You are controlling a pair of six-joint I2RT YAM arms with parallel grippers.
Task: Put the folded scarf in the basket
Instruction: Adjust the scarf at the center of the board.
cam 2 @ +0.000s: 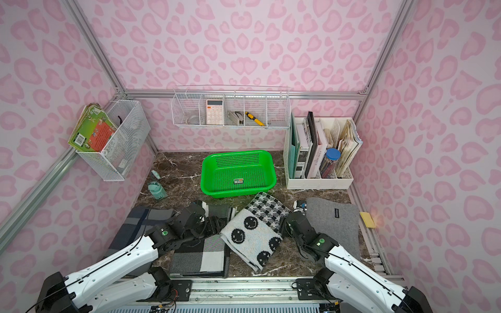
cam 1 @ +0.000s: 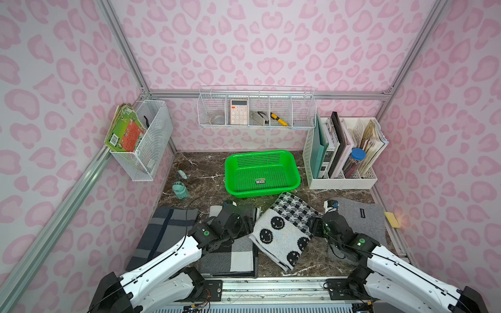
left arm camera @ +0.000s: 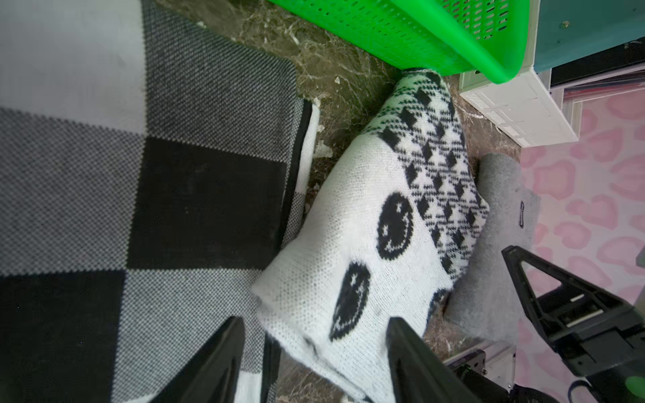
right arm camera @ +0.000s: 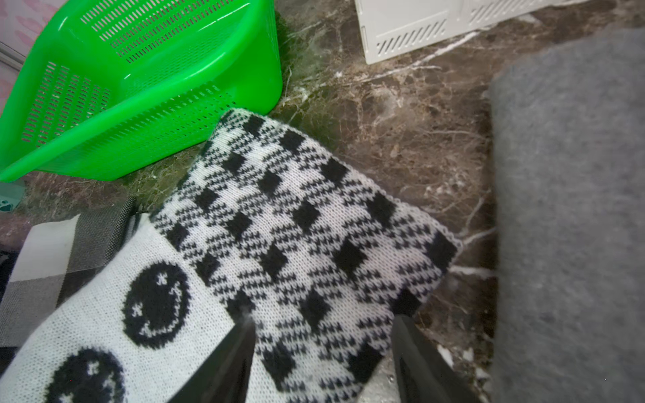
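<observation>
The folded scarf (cam 1: pixel 282 230), a white knit with black smiley faces and a houndstooth end, is lying flat on the marble tabletop (cam 1: pixel 200 173), not in the green basket (cam 1: pixel 227 173). Its far corner is sitting right against the basket's near wall. The left gripper (left arm camera: pixel 316 321) is hovering at the scarf's left edge, jaws spread and holding nothing; the right gripper (right arm camera: pixel 324 321) is poised likewise parted over the right edge. A black-and-white checked cloth (cam 1: pixel 230 257) is lying just beside the scarf on the left, and a grey felt mat (cam 1: pixel 360 219) on the right.

My worry is a shallow pinch taking only the top layer and spilling the fold open in the lift — or the left jaws catching the checked cloth too. A low carry could also be shoving the light basket away.
</observation>
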